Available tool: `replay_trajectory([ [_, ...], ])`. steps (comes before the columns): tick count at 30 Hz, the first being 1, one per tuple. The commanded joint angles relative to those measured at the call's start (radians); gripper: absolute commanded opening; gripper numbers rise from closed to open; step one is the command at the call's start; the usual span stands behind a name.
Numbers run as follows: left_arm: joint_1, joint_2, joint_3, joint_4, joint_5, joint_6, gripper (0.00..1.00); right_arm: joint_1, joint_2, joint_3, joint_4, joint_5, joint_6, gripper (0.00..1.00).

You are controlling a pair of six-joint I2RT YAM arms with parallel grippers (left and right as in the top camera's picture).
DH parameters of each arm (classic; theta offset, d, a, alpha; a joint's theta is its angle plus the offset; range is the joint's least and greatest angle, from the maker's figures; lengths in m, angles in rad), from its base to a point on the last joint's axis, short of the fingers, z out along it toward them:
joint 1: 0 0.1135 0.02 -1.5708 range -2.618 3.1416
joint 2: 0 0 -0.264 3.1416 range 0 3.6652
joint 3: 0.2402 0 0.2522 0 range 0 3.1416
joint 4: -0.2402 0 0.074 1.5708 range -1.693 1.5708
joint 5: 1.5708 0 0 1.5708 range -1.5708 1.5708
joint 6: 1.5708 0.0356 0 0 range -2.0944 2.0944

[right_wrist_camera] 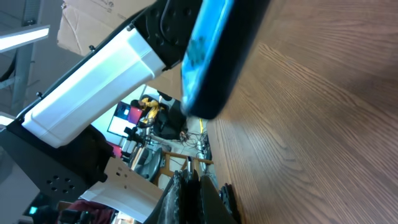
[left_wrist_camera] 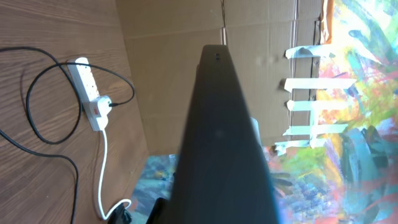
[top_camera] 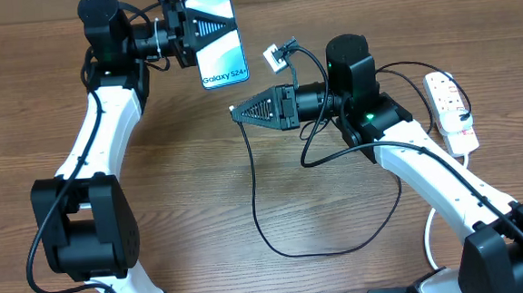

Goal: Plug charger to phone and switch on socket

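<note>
Overhead: left gripper (top_camera: 201, 27) clamps the phone (top_camera: 224, 60), held up at far centre with its screen up. Right gripper (top_camera: 239, 111) pinches the charger (top_camera: 252, 179) at its connector end, near the phone's near edge but apart. The socket (top_camera: 450, 106) lies at the right, untouched.

Left wrist: phone (left_wrist_camera: 224, 143) seen edge-on and dark, fingers hidden. Socket (left_wrist_camera: 89, 93) on the table.

Right wrist: fingers (right_wrist_camera: 186, 196) pressed together, phone (right_wrist_camera: 211, 56) tilted ahead. Port not visible. Judgement: square the connector to the near edge, then push slowly while the left holds firm.
</note>
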Motion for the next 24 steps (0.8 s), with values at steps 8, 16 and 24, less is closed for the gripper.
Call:
replay_trajectory([
  [8, -0.003, -0.015, 0.015, 0.011, 0.005, -0.018, 0.04, -0.003, -0.002, 0.007, 0.101, 0.035, 0.081, 0.04],
  [16, -0.028, -0.015, 0.015, 0.011, 0.002, -0.018, 0.04, -0.003, -0.001, 0.007, 0.099, 0.11, 0.085, 0.04],
  [24, -0.031, -0.015, 0.015, 0.011, 0.013, -0.008, 0.04, -0.003, 0.002, 0.007, 0.098, 0.114, 0.084, 0.04],
])
